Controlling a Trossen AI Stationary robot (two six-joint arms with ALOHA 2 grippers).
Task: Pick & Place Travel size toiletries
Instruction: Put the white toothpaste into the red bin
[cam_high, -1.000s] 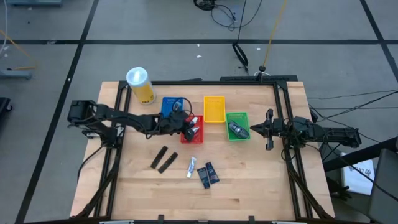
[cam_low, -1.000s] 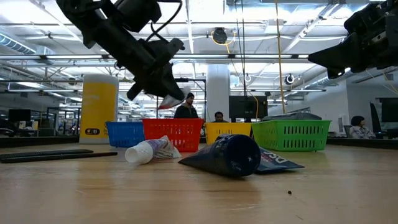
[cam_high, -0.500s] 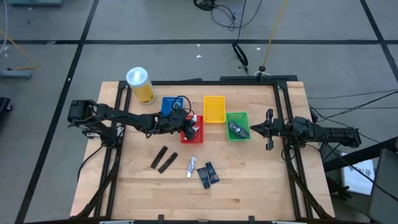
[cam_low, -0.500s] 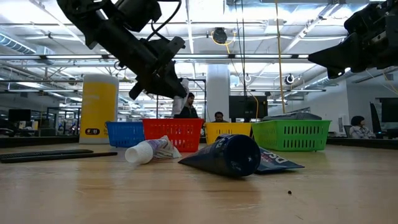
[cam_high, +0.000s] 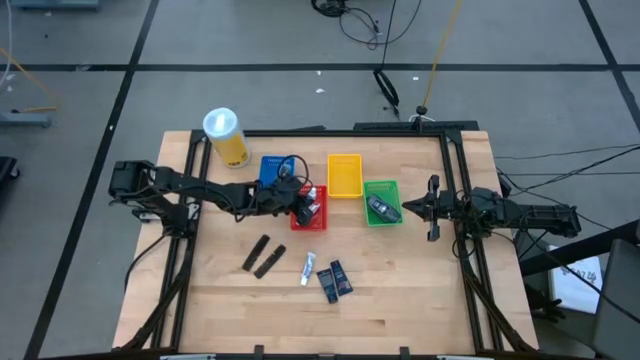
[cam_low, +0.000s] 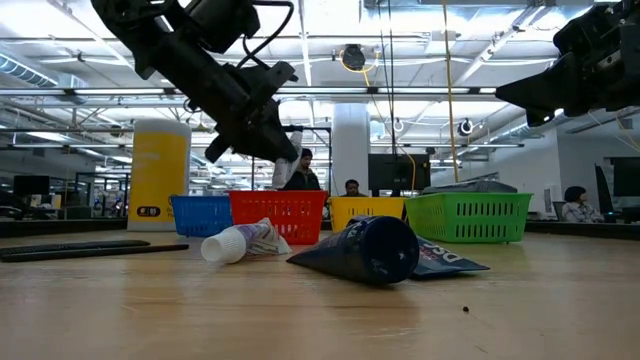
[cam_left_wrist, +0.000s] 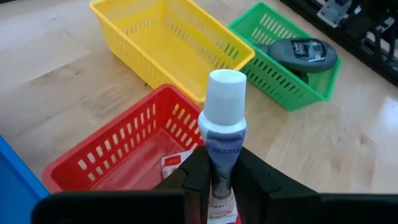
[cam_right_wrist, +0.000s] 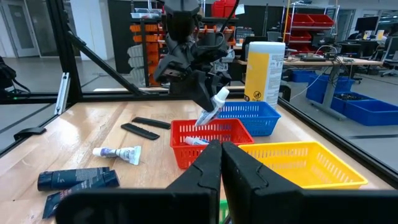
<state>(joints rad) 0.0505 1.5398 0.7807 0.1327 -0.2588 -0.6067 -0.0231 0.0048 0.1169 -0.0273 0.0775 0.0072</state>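
A white-capped mini tube was pinched between the nearly closed fingers of the left gripper above the red basket at frame centre. A clean drop was judged to need release squarely over it. The right gripper, shut and empty, waited at right.

One camera looks straight down on the whole table; another sits level at table-top height. The left wrist camera looks closely at the red basket; the right one looks across the table.
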